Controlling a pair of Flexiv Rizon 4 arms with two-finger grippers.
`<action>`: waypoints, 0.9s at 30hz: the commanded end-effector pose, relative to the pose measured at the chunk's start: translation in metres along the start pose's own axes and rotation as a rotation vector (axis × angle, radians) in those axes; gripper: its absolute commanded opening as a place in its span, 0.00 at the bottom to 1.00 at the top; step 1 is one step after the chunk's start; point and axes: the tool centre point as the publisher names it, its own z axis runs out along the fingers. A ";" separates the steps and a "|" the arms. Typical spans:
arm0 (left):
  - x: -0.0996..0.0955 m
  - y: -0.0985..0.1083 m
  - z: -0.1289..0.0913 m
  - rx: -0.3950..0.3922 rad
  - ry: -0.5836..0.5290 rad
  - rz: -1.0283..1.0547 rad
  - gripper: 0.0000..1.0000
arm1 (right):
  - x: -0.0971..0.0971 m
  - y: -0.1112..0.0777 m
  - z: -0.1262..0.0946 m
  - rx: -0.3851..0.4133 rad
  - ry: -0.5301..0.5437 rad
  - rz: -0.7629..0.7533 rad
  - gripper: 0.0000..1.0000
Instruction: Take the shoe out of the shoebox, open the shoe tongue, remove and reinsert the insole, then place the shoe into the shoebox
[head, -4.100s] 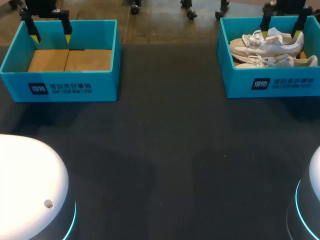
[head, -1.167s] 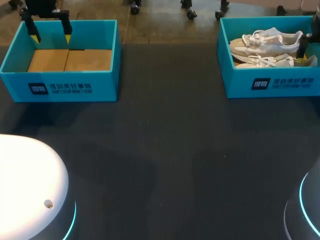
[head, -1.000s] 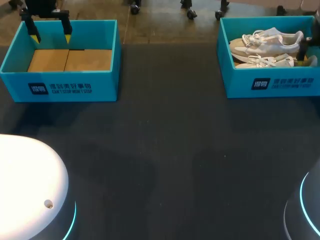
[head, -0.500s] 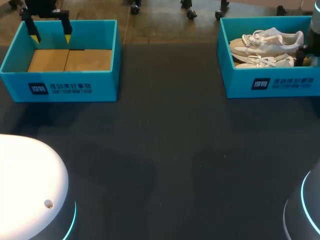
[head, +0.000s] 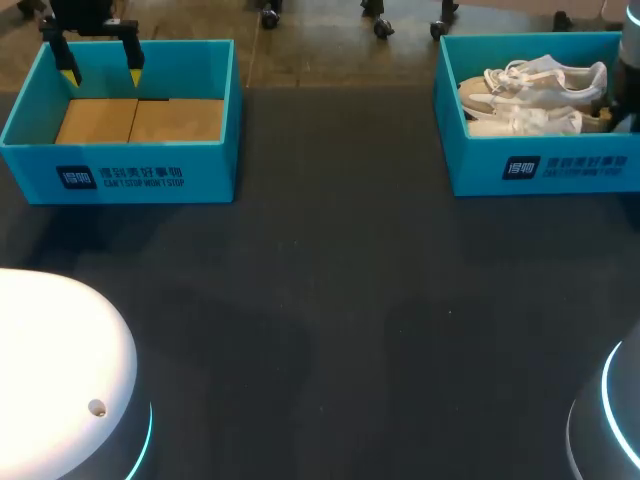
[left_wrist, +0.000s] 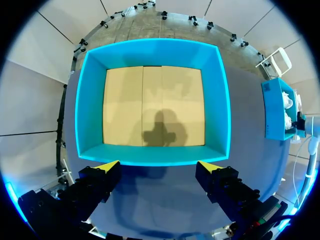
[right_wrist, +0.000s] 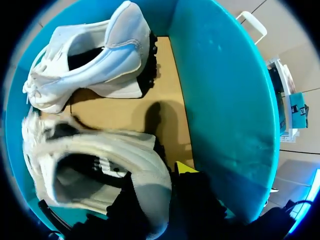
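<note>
Two white shoes lie in the teal shoebox (head: 540, 170) at the table's far right. The far shoe (head: 535, 80) (right_wrist: 95, 60) rests on its side. My right gripper (head: 612, 112) (right_wrist: 159, 175) is down inside the box at the heel of the near shoe (head: 520, 122) (right_wrist: 100, 155). It is shut on that heel, one finger inside the collar and one outside by the box wall (right_wrist: 225, 100). The near shoe looks smeared. My left gripper (head: 101, 75) (left_wrist: 159, 167) hangs open above the other box, holding nothing.
A second teal box (head: 120, 175) (left_wrist: 155, 50) with a bare cardboard floor stands at the far left. Dark table surface (head: 330, 300) stretches between and in front of the boxes. The right box (left_wrist: 277, 110) shows small in the left wrist view.
My right gripper has sunk to the near shoe's heel and closed on it; that shoe has shifted slightly. The left arm has stayed still.
</note>
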 end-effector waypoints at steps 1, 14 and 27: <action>0.000 0.000 0.000 0.000 0.000 0.000 1.00 | 0.002 0.002 0.000 0.002 -0.005 0.004 0.00; 0.000 0.000 0.000 0.000 0.000 0.000 1.00 | -0.009 -0.006 -0.070 -0.035 -0.031 -0.011 0.00; 0.000 0.000 0.000 0.000 0.000 0.000 1.00 | -0.006 -0.007 -0.163 -0.065 -0.031 -0.014 0.00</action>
